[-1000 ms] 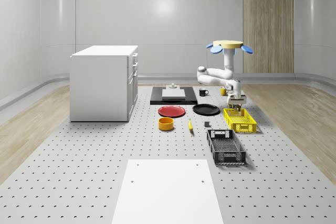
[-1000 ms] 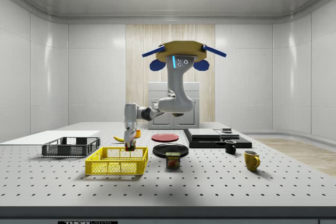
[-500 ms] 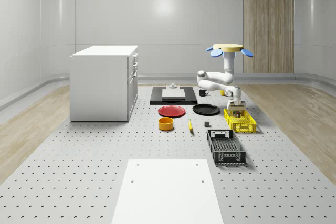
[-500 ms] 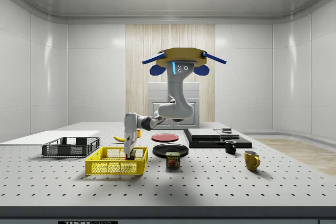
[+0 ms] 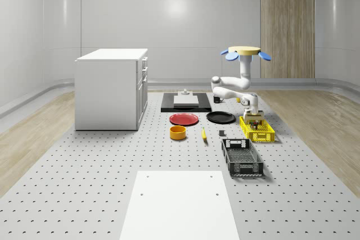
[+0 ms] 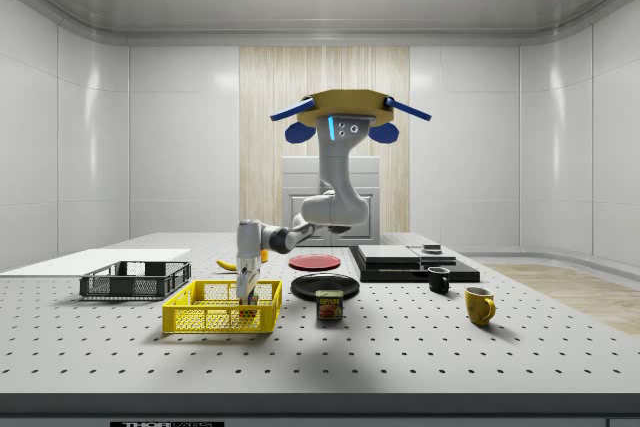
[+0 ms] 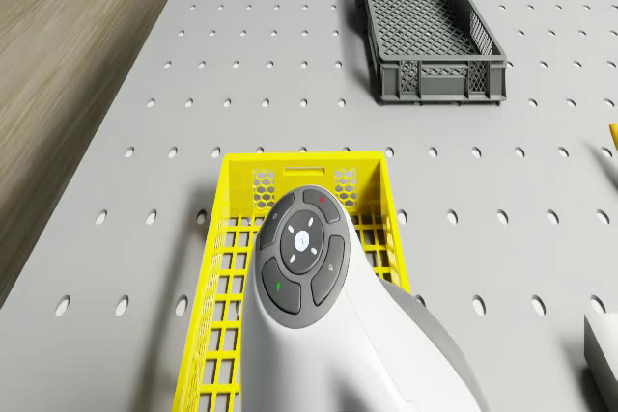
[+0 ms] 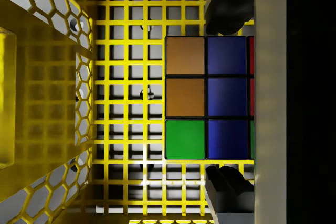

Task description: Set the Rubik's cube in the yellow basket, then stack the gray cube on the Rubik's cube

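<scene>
Jaws [image 8: 223, 95] pinching the Rubik's cube [image 8: 207, 97] from two opposite sides, spread just to cube width; dark fingertips [image 8: 227, 182] show at both edges of the cube. Cube is down inside the yellow basket [image 8: 63, 77], sitting square to the basket's mesh grid, orange, blue and green tiles facing the wrist camera. Can't tell if it's touching the basket floor. Cube has no long axis.

Whole-scene view, left to right: white cabinet [image 5: 111, 87], red plate [image 5: 184, 118], orange bowl [image 5: 178, 132], black plate [image 5: 220, 117], dark gray basket [image 5: 242, 157], then the yellow basket at the worktop's [image 5: 84, 184] right, its long side running front to back.

Drone [image 5: 244, 52] hovers above the worktop, behind the yellow basket, arm [image 5: 230, 84] bent down into it.

Side view: jaws low within the basket walls [image 6: 222, 317]; a can [image 6: 329, 305], a black mug [image 6: 438, 280] and a yellow mug [image 6: 479, 305] stand to its right.
</scene>
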Controlling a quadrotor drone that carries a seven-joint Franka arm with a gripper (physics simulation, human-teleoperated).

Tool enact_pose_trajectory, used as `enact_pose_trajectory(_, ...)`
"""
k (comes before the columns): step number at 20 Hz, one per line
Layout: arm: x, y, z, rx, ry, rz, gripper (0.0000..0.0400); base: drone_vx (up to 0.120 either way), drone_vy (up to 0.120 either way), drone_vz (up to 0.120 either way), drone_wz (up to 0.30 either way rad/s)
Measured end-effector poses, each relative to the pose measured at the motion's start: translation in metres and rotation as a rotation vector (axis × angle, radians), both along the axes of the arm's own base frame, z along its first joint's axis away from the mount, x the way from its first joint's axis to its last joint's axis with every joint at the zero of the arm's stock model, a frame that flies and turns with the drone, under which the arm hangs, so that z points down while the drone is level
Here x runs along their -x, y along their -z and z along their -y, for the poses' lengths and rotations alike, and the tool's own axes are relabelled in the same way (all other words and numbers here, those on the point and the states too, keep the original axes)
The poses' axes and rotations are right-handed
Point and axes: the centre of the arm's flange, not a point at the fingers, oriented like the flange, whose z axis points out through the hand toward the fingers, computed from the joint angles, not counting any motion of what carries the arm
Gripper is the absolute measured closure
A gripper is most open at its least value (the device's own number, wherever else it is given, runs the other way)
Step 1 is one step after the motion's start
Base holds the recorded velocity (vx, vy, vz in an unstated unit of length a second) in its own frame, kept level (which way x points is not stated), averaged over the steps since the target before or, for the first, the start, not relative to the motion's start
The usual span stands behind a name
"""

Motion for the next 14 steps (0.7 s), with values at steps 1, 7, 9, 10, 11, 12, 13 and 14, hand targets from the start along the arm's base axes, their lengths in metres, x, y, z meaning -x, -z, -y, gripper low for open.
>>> enact_pose_trajectory(1,0.0,0.0003,0.0,0.0,0.0,0.0,0.0017,0.0,0.0,0.12,0.0)
enact_pose_trajectory(7,0.0,0.0011,0.0,0.0,0.0,0.0,0.0004,0.0,-0.027,0.12,0.0)
enact_pose_trajectory(9,0.0,0.0012,0.0,0.0,0.0,0.0,0.0002,0.0,-0.12,0.08,0.0)
enact_pose_trajectory(10,0.0,0.0013,0.0,0.0,0.0,0.0,0.0002,0.0,-0.12,0.0,0.0)
enact_pose_trajectory(11,0.0,0.0013,0.0,0.0,0.0,0.0,0.0001,0.0,-0.12,0.0,0.0)
enact_pose_trajectory(12,0.0,0.0013,0.0,0.0,0.0,0.0,0.0001,0.0,-0.12,0.0,0.0)
enact_pose_trajectory(13,0.0,0.0013,0.0,0.0,0.0,0.0,0.0001,0.0,-0.12,0.0,0.0)
enact_pose_trajectory(14,0.0,0.0013,0.0,0.0,0.0,0.0,0.0001,0.0,-0.12,0.0,0.0)
